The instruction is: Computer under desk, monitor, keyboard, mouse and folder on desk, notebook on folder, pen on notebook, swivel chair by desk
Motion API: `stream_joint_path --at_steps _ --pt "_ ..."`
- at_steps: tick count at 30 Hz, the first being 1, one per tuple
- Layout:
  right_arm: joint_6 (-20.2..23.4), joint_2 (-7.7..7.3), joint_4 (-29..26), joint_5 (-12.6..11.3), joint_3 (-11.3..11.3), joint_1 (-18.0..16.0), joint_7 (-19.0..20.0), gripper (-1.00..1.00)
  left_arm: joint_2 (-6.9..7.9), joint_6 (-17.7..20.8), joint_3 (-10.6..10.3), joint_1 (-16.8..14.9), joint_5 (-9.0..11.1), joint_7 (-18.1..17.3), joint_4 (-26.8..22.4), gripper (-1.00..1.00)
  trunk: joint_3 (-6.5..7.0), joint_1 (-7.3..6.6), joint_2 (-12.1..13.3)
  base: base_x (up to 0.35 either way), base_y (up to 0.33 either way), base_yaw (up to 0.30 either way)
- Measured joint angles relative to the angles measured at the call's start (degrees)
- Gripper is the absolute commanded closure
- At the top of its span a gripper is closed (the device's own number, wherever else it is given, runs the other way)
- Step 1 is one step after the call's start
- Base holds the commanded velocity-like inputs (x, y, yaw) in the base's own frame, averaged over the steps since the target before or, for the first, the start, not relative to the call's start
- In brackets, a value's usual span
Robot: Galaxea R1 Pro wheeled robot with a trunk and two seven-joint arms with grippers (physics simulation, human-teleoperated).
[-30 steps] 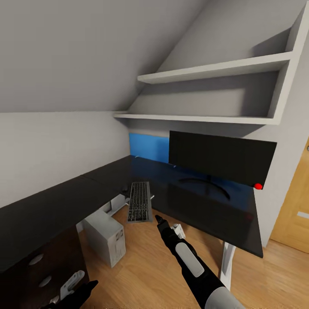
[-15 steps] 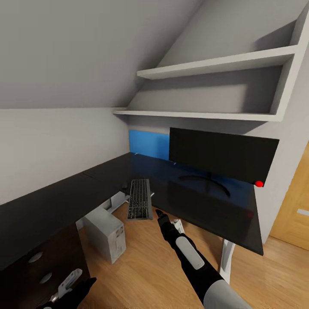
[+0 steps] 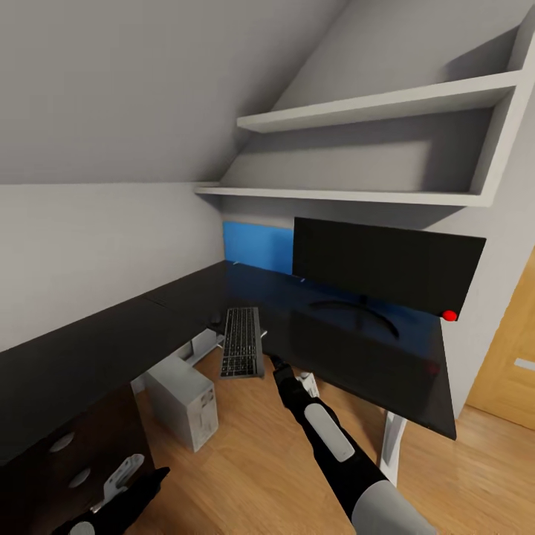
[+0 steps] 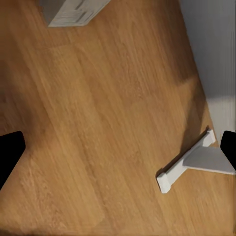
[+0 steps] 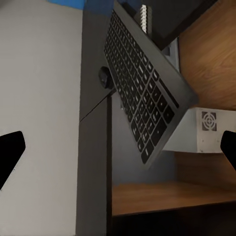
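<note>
By the desk (image 3: 357, 357), right tool (image 5: 118, 147) gapes empty.

Head view overlooks the desk (image 3: 357, 357); right wrist view nears its keyboard (image 5: 142, 93).

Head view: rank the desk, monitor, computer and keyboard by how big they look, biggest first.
1. desk
2. monitor
3. computer
4. keyboard
Computer and keyboard look close in size, so their order is unsure.
</note>
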Motion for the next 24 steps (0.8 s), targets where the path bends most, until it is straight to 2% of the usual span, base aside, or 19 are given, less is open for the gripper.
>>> stream_joint_path --at_steps 12,24 --pt "-1.7 0.0 -1.0 -0.9 -0.1 0.0 -0.1 -1.0 0.0 0.5 0.0 0.1 0.0 0.1 -1.7 -1.0 0.76 0.0 0.0 0.0 0.0 0.065" --pt "-1.8 0.0 -0.2 -2.6 -0.4 0.0 0.3 -1.0 0.02 1.0 0.2 0.1 0.0 0.2 -1.9 -1.0 -1.2 2.63 -4.8 0.0 0.0 0.016"
